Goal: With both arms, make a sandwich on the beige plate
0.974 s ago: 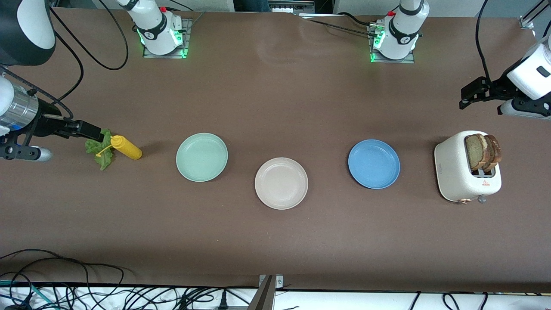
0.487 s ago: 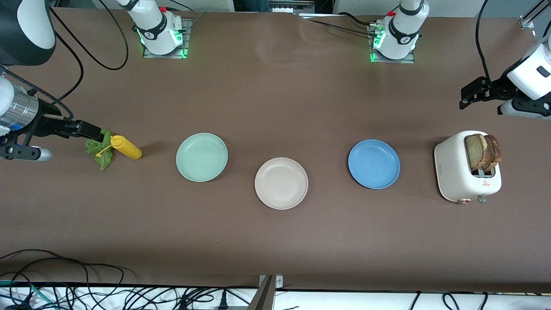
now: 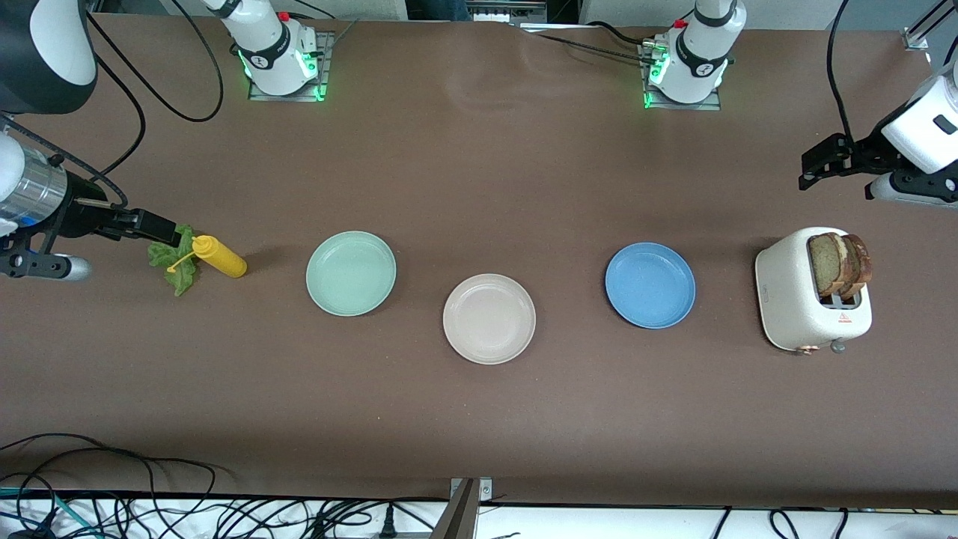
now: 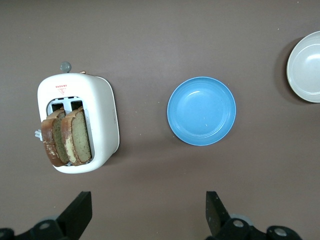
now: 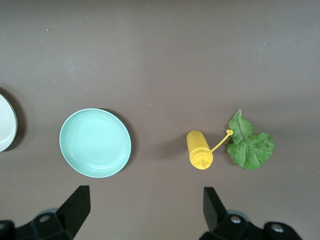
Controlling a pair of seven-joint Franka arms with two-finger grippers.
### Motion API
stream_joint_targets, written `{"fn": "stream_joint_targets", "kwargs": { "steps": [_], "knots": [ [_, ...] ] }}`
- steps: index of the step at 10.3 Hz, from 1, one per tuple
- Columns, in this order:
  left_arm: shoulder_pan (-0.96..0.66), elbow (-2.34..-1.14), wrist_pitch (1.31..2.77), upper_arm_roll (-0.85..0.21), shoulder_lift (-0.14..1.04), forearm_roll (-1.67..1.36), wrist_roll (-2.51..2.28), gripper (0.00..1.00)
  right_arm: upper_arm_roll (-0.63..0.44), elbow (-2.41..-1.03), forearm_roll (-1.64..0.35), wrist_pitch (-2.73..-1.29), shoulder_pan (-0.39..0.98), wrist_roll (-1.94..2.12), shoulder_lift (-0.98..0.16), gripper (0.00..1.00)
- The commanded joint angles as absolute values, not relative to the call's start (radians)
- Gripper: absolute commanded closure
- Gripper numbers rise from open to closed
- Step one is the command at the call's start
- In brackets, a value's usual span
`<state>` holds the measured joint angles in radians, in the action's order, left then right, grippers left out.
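The beige plate [image 3: 489, 318] sits bare between both grippers. Bread slices [image 3: 838, 263] stand in the toaster [image 3: 812, 290], its red mark unreadable, under the open, empty left gripper [image 3: 807, 172]. The right gripper [image 3: 174, 233], open and empty, hangs over the lettuce [image 3: 174, 266]. Nothing has moved since earlier.

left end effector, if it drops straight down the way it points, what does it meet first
Probably bare table. The open left end effector points down beside the white toaster, which holds the bread slices, and the blue plate; depth is unclear.
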<state>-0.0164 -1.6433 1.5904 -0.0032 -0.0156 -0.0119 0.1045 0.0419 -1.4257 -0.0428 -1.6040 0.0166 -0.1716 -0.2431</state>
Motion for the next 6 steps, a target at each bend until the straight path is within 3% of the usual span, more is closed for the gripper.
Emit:
{"fn": "stream_joint_targets", "kwargs": {
  "steps": [1, 6],
  "knots": [
    [-0.008, -1.626, 1.575, -0.006, -0.011, -0.002, 0.115, 0.00, 0.043, -1.433, -0.060, -1.597, 0.015, -0.161, -0.233, 0.00],
    [0.063, -1.626, 1.578, -0.006, 0.023, -0.003, 0.118, 0.00, 0.043, -1.433, -0.060, -1.597, 0.015, -0.163, -0.233, 0.00]
  ]
}}
